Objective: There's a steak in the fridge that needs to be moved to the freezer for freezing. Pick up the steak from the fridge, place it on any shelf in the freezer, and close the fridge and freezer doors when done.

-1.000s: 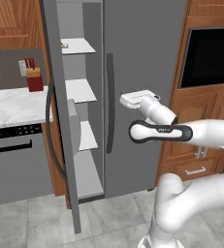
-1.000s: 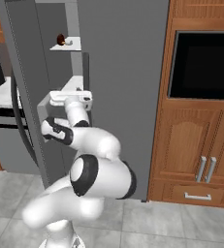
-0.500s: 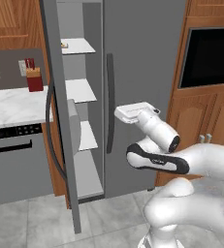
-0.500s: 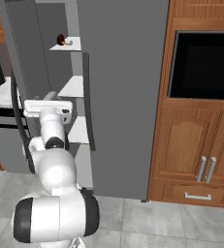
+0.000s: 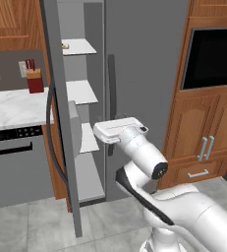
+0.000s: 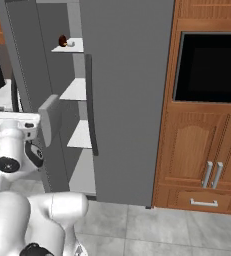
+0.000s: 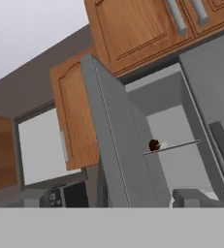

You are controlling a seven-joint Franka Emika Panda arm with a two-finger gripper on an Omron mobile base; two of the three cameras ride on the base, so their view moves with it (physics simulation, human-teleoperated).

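Note:
The steak point(image 6: 63, 40) is a small dark red-brown lump on the top shelf of the freezer point(image 5: 80, 93), the narrow compartment. It also shows as a dark speck point(image 5: 64, 46) and on the shelf edge point(image 7: 153, 144). The freezer door point(image 5: 61, 123) stands wide open. The fridge door point(image 5: 144, 74), wide and plain with a dark bar handle point(image 5: 111, 98), is shut. My gripper point(image 5: 116, 130) hangs in front of the fridge handle at mid height, well below the steak and apart from it; its fingers are wide open and empty.
A grey bin point(image 6: 49, 125) juts from the inside of the freezer door, close to my hand. A marble counter point(image 5: 12, 106) with a red box point(image 5: 35, 81) lies left. A black wall oven point(image 5: 213, 56) and wood cabinets point(image 5: 203, 142) stand right.
The arm has swung down and to the left, bringing the hand from beside the fridge door to just in front of its handle, nearer the open freezer. The steak and doors have not moved.

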